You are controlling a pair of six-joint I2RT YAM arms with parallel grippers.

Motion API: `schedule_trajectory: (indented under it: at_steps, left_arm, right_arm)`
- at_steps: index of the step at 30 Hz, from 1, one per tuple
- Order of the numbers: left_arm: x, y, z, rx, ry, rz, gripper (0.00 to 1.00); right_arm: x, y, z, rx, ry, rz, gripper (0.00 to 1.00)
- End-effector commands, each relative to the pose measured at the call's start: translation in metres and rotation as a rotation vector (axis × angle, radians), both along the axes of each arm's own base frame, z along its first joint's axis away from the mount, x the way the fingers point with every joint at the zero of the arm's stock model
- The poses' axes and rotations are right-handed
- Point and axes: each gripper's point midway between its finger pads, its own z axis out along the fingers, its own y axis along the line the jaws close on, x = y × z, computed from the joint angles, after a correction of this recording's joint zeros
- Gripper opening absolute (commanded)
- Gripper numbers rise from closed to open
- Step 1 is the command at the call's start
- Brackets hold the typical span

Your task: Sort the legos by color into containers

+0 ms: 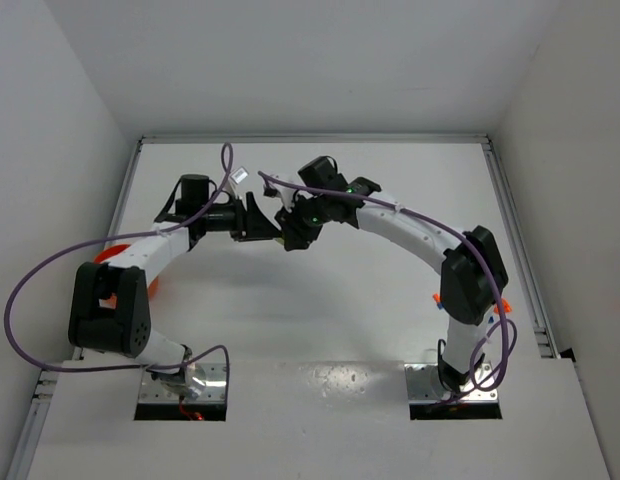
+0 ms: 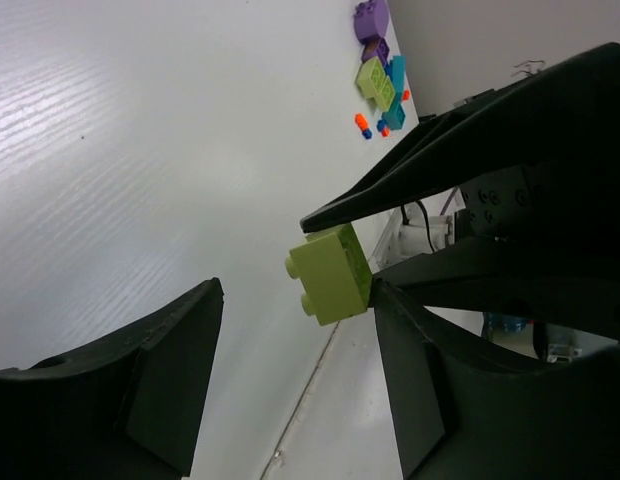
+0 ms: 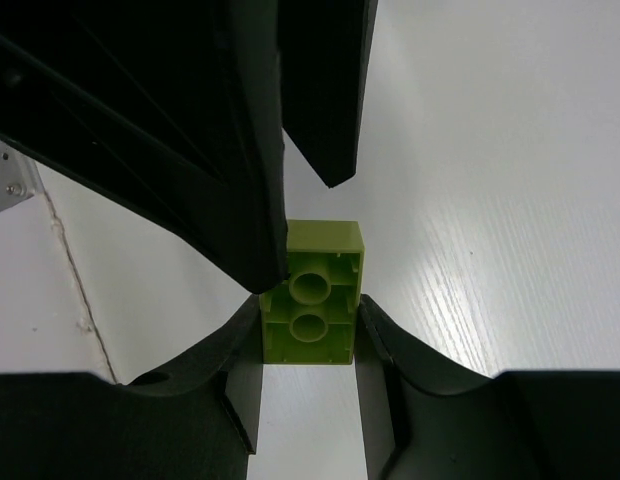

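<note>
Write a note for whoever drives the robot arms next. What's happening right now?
Right gripper: shut on a lime green brick, apparently lifted off the table.
Left gripper: open, fingers on either side of that same brick, not gripping it yet.
Other legos: purple, lime green, teal and orange pieces in a loose pile on the table.
Orange bowl: mostly hidden under the left arm, so its contents can't be seen.
Done: one brick picked up.
Left: probably finish the handover, put the brick in the bowl, then sort the pile.

No text, label, brand or number is legible anywhere.
</note>
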Motion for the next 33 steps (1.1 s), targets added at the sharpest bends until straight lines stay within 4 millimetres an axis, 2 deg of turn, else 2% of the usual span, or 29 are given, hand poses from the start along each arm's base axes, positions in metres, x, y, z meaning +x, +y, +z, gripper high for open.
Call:
schedule_trajectory:
  at_steps: [1, 7, 9, 13, 15, 17, 18, 20, 26, 27, 29, 30, 32, 33]
  left_arm:
    - [-0.003, -0.006, 0.003, -0.03, -0.012, -0.035, 0.67]
    - [-0.005, -0.006, -0.001, -0.032, -0.004, -0.032, 0.65]
    - [-0.006, -0.007, 0.004, -0.041, -0.021, -0.041, 0.64]
    - [-0.008, -0.007, 0.003, -0.049, -0.012, -0.046, 0.55]
    - [-0.011, -0.01, 0.004, -0.054, -0.011, -0.062, 0.48]
    - [-0.013, -0.011, 0.004, -0.059, -0.01, -0.07, 0.43]
    - [-0.013, -0.011, 0.002, -0.059, -0.01, -0.07, 0.38]
    - [-0.014, -0.011, 0.005, -0.061, -0.019, -0.07, 0.29]
    - [-0.016, -0.011, 0.009, -0.067, -0.029, -0.078, 0.09]
    - [-0.016, -0.011, 0.011, -0.063, -0.055, -0.083, 0.03]
    - [-0.015, -0.009, 0.012, -0.04, -0.055, -0.081, 0.0]
    - [-0.015, -0.008, 0.012, -0.024, -0.082, -0.085, 0.0]
    - [-0.013, -0.004, 0.014, 0.013, -0.104, -0.058, 0.0]
    - [-0.01, 0.001, 0.012, 0.034, -0.123, -0.042, 0.0]
  right_arm:
    - [0.007, 0.012, 0.023, 0.033, -0.066, 0.008, 0.1]
    - [0.0, 0.017, 0.023, 0.034, -0.065, 0.026, 0.1]
    - [-0.003, 0.022, 0.022, 0.034, -0.065, 0.037, 0.1]
    - [-0.002, 0.023, 0.02, 0.014, -0.077, 0.038, 0.1]
    - [0.001, 0.026, 0.028, 0.029, -0.092, 0.037, 0.09]
    - [0.003, 0.026, 0.022, 0.016, -0.09, 0.03, 0.09]
    - [0.001, 0.03, 0.027, 0.023, -0.098, 0.039, 0.09]
    - [0.003, 0.029, 0.022, 0.01, -0.097, 0.031, 0.09]
    - [0.014, 0.033, 0.029, 0.007, -0.123, 0.002, 0.08]
    - [0.014, 0.033, 0.029, 0.007, -0.123, 0.002, 0.08]
    - [0.021, 0.028, 0.031, -0.005, -0.135, -0.022, 0.08]
    - [0.025, 0.025, 0.031, -0.005, -0.135, -0.031, 0.1]
    - [0.025, 0.021, 0.047, 0.022, -0.153, -0.036, 0.19]
    - [0.02, 0.017, 0.042, 0.01, -0.142, -0.035, 0.24]
